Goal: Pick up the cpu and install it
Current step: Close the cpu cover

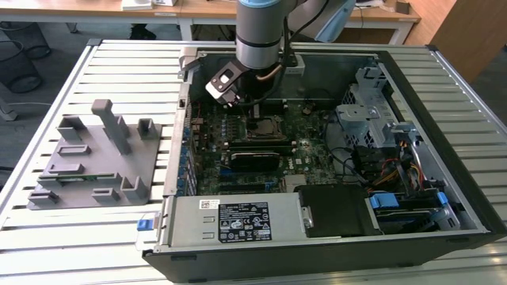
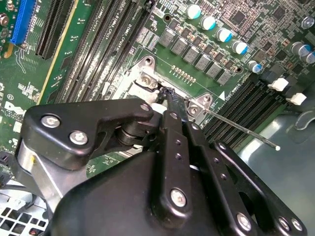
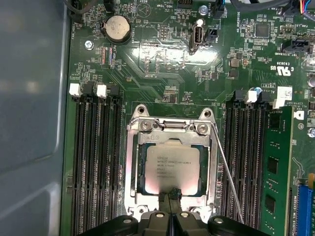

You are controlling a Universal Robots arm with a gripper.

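Flat square silver-grey metal-topped cpu (image 3: 171, 168) lies in the shiny steel socket frame (image 3: 132, 162); my gripper (image 3: 170, 195), black fingers pressed together and empty, hovers at its edge

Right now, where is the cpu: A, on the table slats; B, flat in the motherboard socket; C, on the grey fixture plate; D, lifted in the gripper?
B: in the first wrist view the cpu lies flat inside the socket frame, with the gripper at one edge.
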